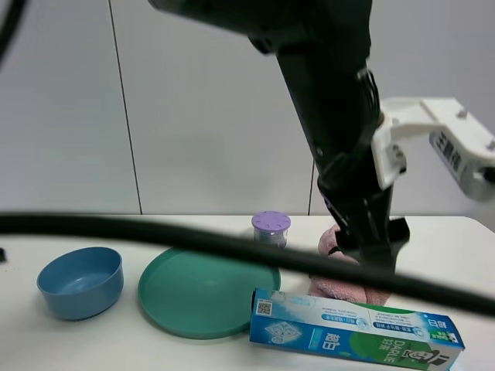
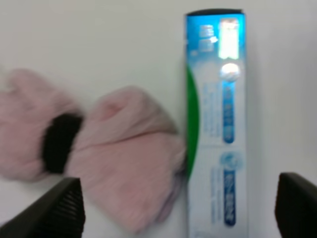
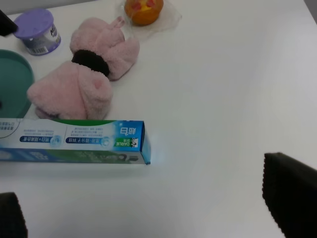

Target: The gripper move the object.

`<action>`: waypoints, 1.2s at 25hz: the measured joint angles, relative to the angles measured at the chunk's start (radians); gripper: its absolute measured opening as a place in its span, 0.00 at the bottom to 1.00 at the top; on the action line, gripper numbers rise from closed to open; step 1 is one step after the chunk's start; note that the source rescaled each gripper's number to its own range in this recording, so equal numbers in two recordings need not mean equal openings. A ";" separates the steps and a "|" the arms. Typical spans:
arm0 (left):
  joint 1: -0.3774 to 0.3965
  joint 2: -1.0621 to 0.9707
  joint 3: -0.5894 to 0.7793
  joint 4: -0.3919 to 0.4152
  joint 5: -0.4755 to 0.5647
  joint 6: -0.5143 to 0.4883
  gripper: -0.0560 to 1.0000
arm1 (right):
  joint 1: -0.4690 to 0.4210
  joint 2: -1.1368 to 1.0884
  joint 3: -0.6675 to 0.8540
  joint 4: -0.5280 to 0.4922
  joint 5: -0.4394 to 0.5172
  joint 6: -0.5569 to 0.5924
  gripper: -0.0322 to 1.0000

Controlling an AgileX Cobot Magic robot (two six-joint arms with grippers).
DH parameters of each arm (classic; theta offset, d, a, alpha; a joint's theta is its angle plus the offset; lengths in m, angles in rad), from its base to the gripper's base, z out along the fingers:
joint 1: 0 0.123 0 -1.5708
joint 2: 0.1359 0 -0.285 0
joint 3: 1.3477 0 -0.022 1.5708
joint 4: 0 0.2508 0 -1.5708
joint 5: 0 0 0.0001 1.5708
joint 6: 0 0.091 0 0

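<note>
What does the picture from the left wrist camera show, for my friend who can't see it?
A long blue and green toothpaste box lies flat on a white table, with a fluffy pink towel tied by a black band touching its side. The robot's two black fingertips stand wide apart above them, holding nothing.

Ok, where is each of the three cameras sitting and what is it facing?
Exterior high: off the arms, facing the table; a dark arm and cable cross it.
Left wrist: straight down on toothpaste carton and pink towel; left pincer open.
Right wrist: angled down at carton's end; right pincer open.
All three share the carton.
</note>
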 joint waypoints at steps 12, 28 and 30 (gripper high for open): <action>0.180 -0.343 0.000 0.161 0.364 -0.358 0.90 | 0.000 0.000 0.000 0.000 0.000 0.000 1.00; 0.610 -0.912 0.217 0.141 0.371 -0.597 0.90 | 0.000 0.000 0.000 0.000 0.000 0.000 1.00; 0.690 -1.010 0.325 0.141 0.371 -0.597 0.90 | 0.000 0.000 0.000 0.000 0.000 0.000 1.00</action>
